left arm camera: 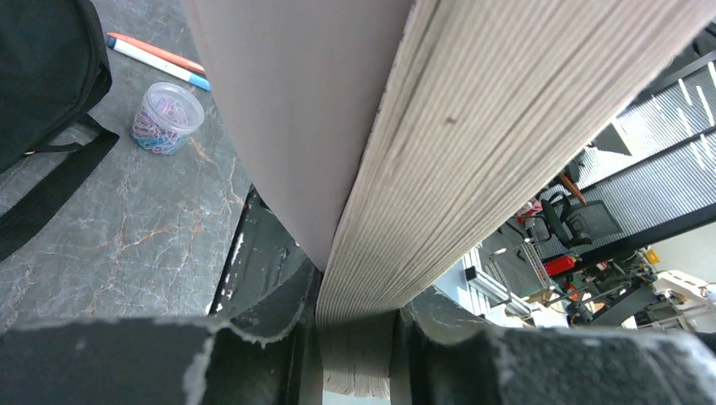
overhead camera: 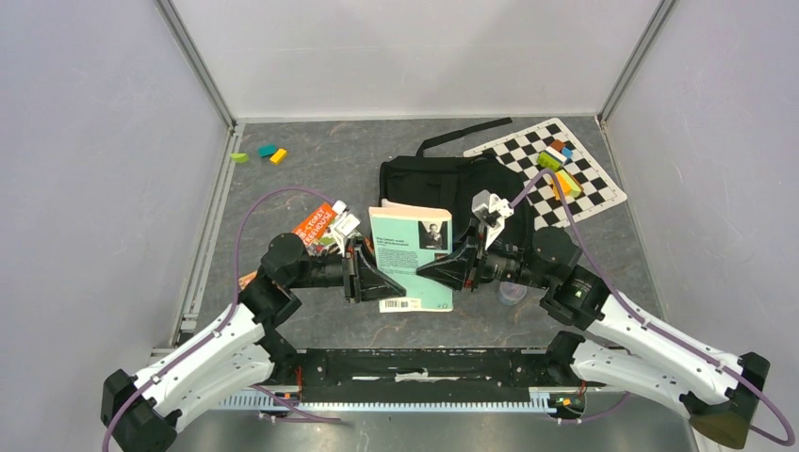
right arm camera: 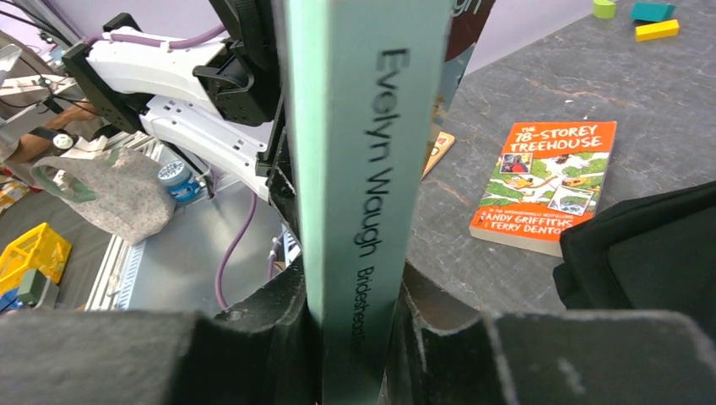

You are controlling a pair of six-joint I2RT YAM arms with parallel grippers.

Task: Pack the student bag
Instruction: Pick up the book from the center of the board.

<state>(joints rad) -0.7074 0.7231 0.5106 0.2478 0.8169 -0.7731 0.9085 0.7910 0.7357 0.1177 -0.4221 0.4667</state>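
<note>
The student bag [overhead camera: 443, 184] lies flat on the bench [overhead camera: 311, 179] just beyond both tools, a black fabric pack with one long strap [overhead camera: 466, 132] trailing off its far side. Between the two tools hangs a mint-green book [overhead camera: 412, 256], back cover up toward the overhead camera, its far edge reaching over the bag's near edge. The right tool [right arm camera: 355, 337] is closed down to the width of the spine, one finger pressed on each cover, and the author's name, Evelyn Waugh, runs away from it along the spine. The left tool [left arm camera: 355, 346] faces it from the opposite side, its fingers closed in against the covers at the open page edge, with the block of pages wedged between them. Beyond the left tool and a little to its outer side, an orange paperback [overhead camera: 316, 224], "The 78-Storey Treehouse", lies flat on the bench, apart from the bag. Farther out past that, near the back left corner, sit three small coloured blocks [overhead camera: 259, 153]. Under the right arm, just behind the right tool, stands a clear tub of paper clips [left arm camera: 166, 116], with two pens [left arm camera: 156, 59] lying side by side near it. Beyond the right tool, on the far right of the bag, a black-and-white checkered mat [overhead camera: 589, 184] carries several more coloured bricks [overhead camera: 556, 165].
</note>
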